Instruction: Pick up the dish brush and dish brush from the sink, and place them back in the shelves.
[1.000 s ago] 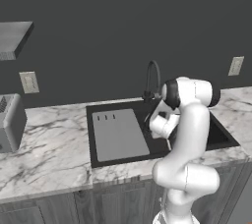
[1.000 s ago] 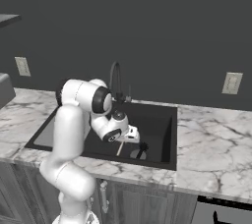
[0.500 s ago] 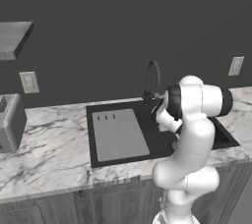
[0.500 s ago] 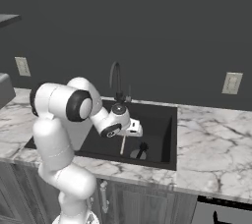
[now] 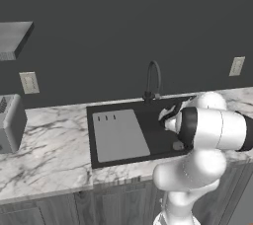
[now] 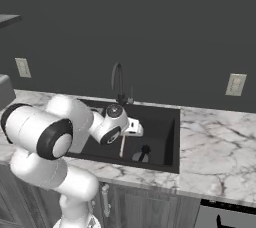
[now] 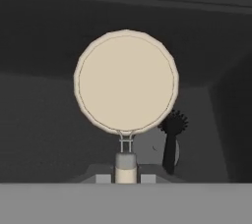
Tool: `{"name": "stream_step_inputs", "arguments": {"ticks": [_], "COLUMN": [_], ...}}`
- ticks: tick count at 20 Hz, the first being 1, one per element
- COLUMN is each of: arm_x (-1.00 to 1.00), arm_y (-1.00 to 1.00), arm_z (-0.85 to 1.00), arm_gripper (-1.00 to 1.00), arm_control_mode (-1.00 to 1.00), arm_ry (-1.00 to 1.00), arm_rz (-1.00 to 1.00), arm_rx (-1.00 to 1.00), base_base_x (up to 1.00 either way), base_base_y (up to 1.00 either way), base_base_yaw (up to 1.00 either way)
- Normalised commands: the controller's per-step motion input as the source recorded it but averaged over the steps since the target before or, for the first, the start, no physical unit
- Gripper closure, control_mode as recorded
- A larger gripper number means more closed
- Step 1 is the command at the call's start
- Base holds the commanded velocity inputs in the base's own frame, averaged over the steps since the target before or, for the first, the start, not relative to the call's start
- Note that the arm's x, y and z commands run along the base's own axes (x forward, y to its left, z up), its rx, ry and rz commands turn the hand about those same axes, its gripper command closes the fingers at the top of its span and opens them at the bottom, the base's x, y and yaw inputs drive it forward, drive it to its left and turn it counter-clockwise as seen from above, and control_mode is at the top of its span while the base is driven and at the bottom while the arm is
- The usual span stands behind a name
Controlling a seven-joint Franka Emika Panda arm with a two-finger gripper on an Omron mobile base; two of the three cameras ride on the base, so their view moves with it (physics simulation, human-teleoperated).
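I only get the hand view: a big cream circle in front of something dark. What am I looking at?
Observer: The right base view shows it from the side. It is a pale dish brush seen end-on, hanging like a thin stick from the closed pincer over a black sink.
Operator: Is the sink just one open basin?
Observer: No. In the left base view a pale grey slotted board covers its left part.
Operator: Where would the brush be put away?
Observer: Probably on the grey shelf. It sits high on the wall, far to the left of the sink.
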Motion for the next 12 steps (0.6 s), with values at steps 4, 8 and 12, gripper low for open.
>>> {"name": "stream_step_inputs", "arguments": {"ticks": [4,8,12], "arm_x": [-0.19,-0.22,-0.34], "arm_y": [0.00,0.00,0.00], "arm_z": [0.97,1.00,0.99], "arm_gripper": [1.00,1.00,1.00], "arm_control_mode": [-1.00,-1.00,-1.00], "arm_ry": [-0.02,0.00,0.00], "arm_rz": [0.00,-0.02,-0.03], "arm_rx": [0.00,0.00,0.00], "base_base_x": [0.00,0.00,0.00], "base_base_y": [0.00,0.00,0.00], "base_base_yaw": [0.00,0.00,0.00]}}
